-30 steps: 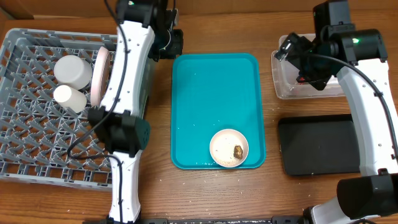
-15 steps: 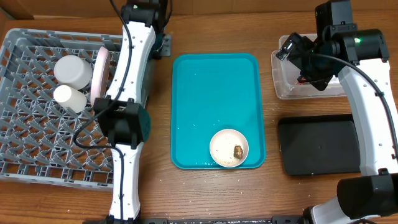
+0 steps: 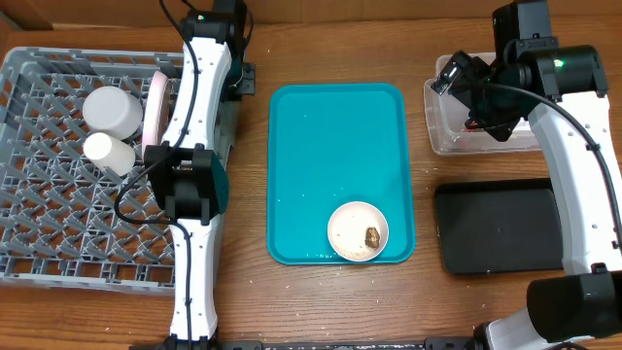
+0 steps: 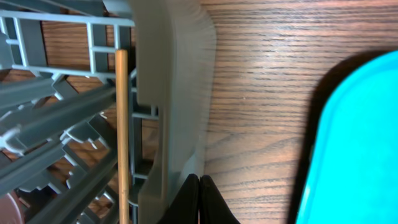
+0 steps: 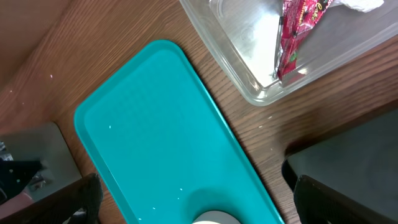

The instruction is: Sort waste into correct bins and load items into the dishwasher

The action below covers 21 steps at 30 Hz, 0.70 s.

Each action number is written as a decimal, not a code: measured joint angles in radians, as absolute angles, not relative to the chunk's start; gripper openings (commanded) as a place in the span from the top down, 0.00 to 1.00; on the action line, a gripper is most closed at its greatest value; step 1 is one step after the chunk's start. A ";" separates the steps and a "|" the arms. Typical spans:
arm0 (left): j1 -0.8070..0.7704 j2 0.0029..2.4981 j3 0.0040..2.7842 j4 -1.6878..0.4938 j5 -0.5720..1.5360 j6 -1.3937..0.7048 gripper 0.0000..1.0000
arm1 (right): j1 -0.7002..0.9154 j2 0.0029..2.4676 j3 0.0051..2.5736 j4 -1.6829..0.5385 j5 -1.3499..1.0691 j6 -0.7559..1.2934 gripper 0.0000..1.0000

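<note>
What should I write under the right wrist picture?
The open right gripper over the teal tray, with a red snack wrapper lying in the clear tub.

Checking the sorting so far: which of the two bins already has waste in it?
The clear plastic tub, under the right arm: a red wrapper lies inside. The black tray beside it shows nothing inside.

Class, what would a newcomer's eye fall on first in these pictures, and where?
The bright teal tray at mid-table stands out first, a small white bowl with a brown lump at its lower right corner. Left of it, the big grey rack holds white cups; far right, a red wrapper lies in the clear tub.
</note>
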State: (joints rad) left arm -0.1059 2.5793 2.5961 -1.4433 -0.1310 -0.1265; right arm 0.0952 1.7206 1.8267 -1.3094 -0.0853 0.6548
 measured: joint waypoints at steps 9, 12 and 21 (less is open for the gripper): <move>-0.089 2.579 2.628 -1.442 -0.132 -0.127 0.96 | 0.095 1.721 1.826 -1.309 -0.086 0.655 0.00; -0.089 2.579 2.688 -1.465 -0.119 -0.128 0.85 | 0.095 1.721 1.826 -1.309 -0.086 0.655 0.00; -0.089 2.579 3.035 -1.632 0.060 -0.137 0.12 | 0.095 1.721 1.827 -1.302 -0.090 0.655 0.00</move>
